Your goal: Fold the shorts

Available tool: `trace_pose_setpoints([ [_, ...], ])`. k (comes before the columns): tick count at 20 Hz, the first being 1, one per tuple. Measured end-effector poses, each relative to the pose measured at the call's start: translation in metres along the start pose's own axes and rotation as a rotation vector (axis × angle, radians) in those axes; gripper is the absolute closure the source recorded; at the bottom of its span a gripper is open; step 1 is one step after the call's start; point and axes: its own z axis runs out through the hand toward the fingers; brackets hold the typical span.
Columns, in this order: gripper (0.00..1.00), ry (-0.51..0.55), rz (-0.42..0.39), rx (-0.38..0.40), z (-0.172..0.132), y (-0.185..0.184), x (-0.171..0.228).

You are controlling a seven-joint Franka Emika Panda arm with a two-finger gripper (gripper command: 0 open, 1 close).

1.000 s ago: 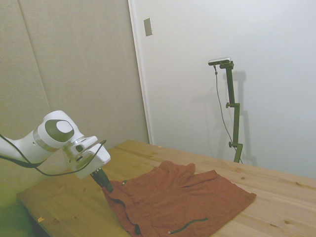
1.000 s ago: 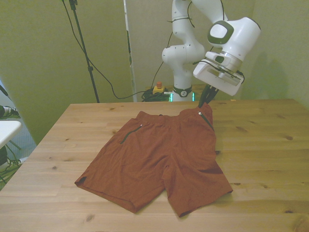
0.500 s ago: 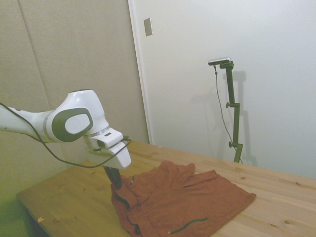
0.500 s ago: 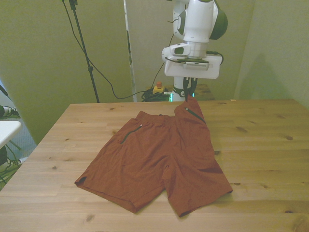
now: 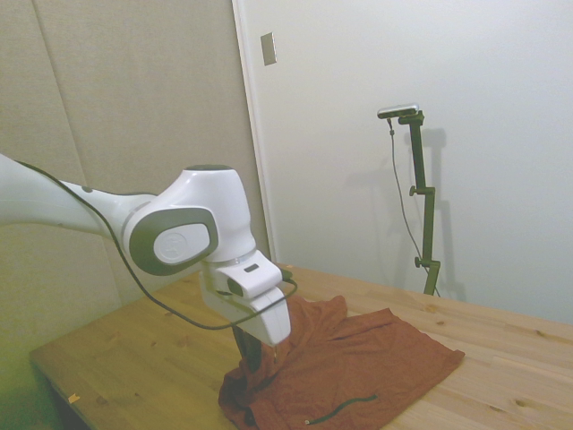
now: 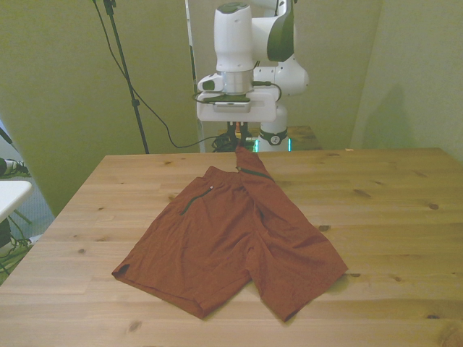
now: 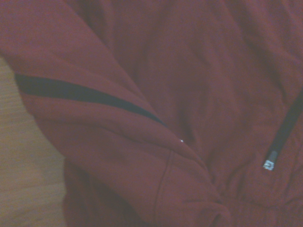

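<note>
Since the earlier frames, the white arm's two-finger gripper (image 5: 253, 351) has carried a waistband corner of the floppy rust-red cloth shorts (image 5: 358, 363) inward across the wooden table (image 5: 134, 358). From the front, the gripper (image 6: 237, 142) pinches that corner closed, lifted, towards the front view's left; the shorts (image 6: 217, 246) lie mid-table, half-folded. Close up, raised cloth (image 7: 109, 142) overlaps flat fabric. Laying down remains.

Wooden table (image 6: 391, 210); black cable (image 6: 145, 101) behind it.
</note>
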Motion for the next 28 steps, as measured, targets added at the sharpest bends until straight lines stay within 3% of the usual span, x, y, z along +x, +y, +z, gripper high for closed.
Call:
trace_pose_setpoints([
  [4, 1.0, -0.069, 0.062, -0.032, 0.035, 0.014, 0.026],
  [5, 0.0, -0.1, 0.069, -0.034, 0.045, 0.015, 0.029],
  [13, 0.0, -0.181, 0.117, -0.084, 0.074, 0.025, 0.048],
  [22, 0.0, -0.172, 0.114, -0.086, 0.072, 0.024, 0.052],
  [25, 0.0, -0.147, 0.096, -0.089, 0.057, 0.025, 0.05],
  [28, 0.0, -0.01, 0.022, -0.106, 0.005, 0.019, 0.038],
])
